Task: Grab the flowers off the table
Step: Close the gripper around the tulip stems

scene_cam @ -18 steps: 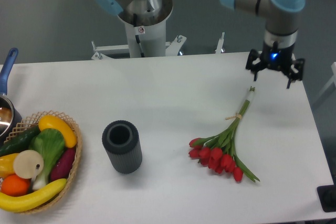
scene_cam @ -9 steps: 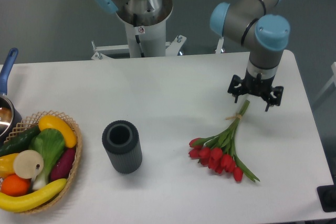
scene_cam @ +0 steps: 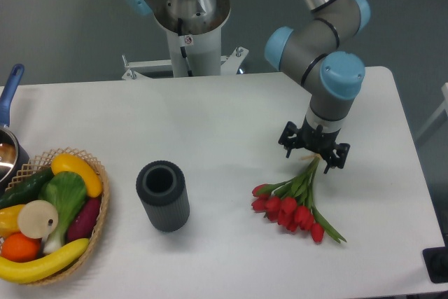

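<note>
Fig.: approach to grasp, fixed cam. My gripper point(scene_cam: 314, 150) has swept from beyond the stem tips, at the far-right edge of the table point(scene_cam: 210, 117), inward along the stems. It is now over the upper stems of the tulip bunch point(scene_cam: 297, 201), about where the tan band is, still visible between my fingers. Fingers look spread, one on either side of the stems, w/ nothing pinched; whether the tips touch the tabletop I cannot tell. The bunch lies flat and has not shifted, its red buds fanned out just below-left of me in the picture, toward the cam.

Meaning: I am coming in over the bound part of the stems, so closing comes once the tips are low enough. Thin stems could slip.

Well to the left in the picture: dark ribbed cylinder point(scene_cam: 163, 195); farther left, wicker basket point(scene_cam: 98, 225) of produce.
</note>
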Tool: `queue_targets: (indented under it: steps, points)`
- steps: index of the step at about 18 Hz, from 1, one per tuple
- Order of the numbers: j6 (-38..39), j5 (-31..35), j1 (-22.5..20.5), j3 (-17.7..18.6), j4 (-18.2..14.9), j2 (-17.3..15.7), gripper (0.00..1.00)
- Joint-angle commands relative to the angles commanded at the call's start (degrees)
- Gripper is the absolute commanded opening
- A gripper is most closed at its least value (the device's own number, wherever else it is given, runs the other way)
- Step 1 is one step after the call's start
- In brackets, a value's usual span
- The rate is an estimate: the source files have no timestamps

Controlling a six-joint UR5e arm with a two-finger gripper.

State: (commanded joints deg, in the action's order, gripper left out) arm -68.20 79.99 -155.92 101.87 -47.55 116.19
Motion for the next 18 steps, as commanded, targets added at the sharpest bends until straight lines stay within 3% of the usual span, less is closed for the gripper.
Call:
queue_targets:
  steps: [10, 18]
  points:
    - [-0.2, 0.1, 0.4, -3.2, 0.4, 3.5, 1.00]
    - [-0.2, 0.2, 0.2, -3.6, 0.4, 4.8, 1.00]
